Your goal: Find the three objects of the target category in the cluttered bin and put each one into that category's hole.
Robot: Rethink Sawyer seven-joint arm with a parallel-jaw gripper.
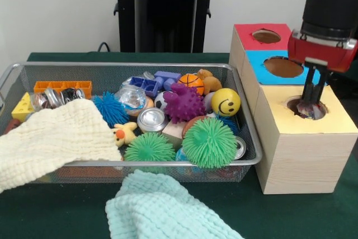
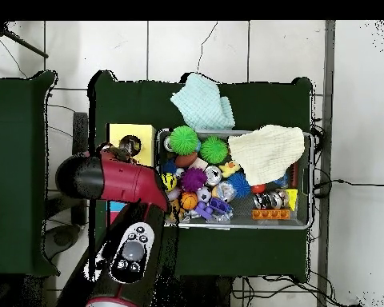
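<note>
My gripper point(image 1: 312, 103) hangs over the pale wooden box at the right, fingers reaching down into the yellow-topped hole point(image 1: 295, 103). The fingers stand close together on a crumpled whitish bag with reddish spots point(image 1: 309, 111) that sits in the hole's mouth. In the overhead view the gripper point(image 2: 131, 146) is over the yellow panel point(image 2: 119, 133). The wire-mesh bin point(image 1: 140, 65) lies left of the boxes, full of toys. Another crinkly pale bag point(image 1: 132, 95) lies near the bin's middle among the toys.
The blue-topped hole point(image 1: 282, 66) and the red-topped hole point(image 1: 266, 36) stand behind the yellow one. A cream waffle cloth point(image 1: 56, 138) drapes over the bin's near left corner. A mint-green waffle cloth point(image 1: 162, 211) lies on the table in front. Green spiky balls point(image 1: 208, 141) sit at the bin's near right.
</note>
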